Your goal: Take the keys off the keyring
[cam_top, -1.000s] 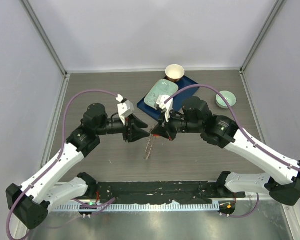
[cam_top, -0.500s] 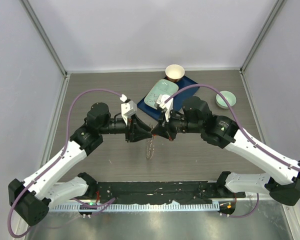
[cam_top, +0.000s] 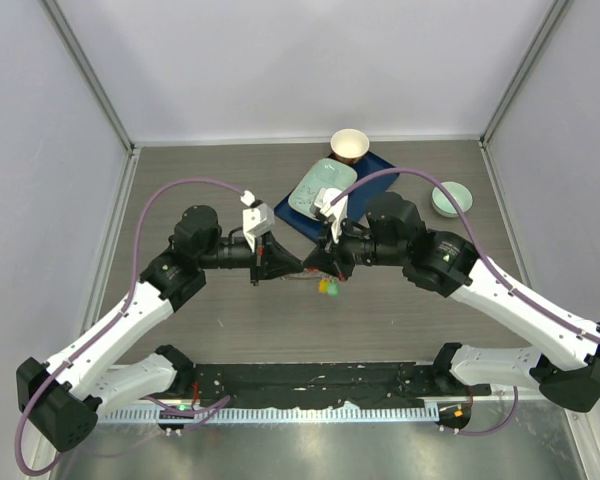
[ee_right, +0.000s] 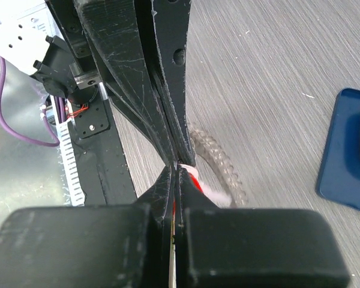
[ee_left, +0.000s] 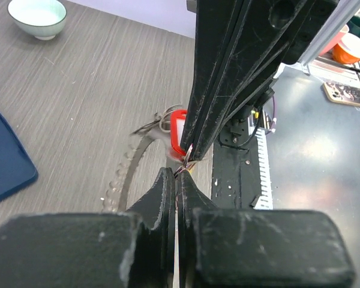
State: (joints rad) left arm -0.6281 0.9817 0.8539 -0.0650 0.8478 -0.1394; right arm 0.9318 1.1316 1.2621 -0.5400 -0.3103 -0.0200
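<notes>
**A:** Where do we have the keyring (ee_left: 123,168)?

**B:** Up off the worktop (cam_top: 210,180), just on the near side of the blue tray (cam_top: 378,166). It hangs from the spot where our two tools meet tip to tip. Both wrist views show it blurred, so we take it to be swinging.

**A:** And the tools themselves?

**B:** The right tool (ee_right: 176,171) has its fingers pressed flat together and the ring hangs from it, so we read that as a clamp on the ring's wire. The left tool (ee_left: 179,175) is pinched together too, on something thin right against the right tool's tips. We cannot tell whether that is the wire or a key's own loop.

**A:** Why do we grip so close together?

**B:** We judge one tool to be the anchor and the other the worker. Holding the ring in the air lets the keys (cam_top: 326,287) dangle by their own weight instead of lying tangled in the fringe. Pinching beside the anchor keeps the thin wire from twisting away when we pull.

**A:** Are any keys off yet?

**B:** Not that we see. The red key (ee_left: 179,131) sits just beneath the tips. The green key (cam_top: 323,286) and an orange-yellow one hang a little lower, also on the tray's near side.

**A:** What could go wrong?

**B:** The wire is thin and it is moving, so we think either pinch could slip.
</notes>
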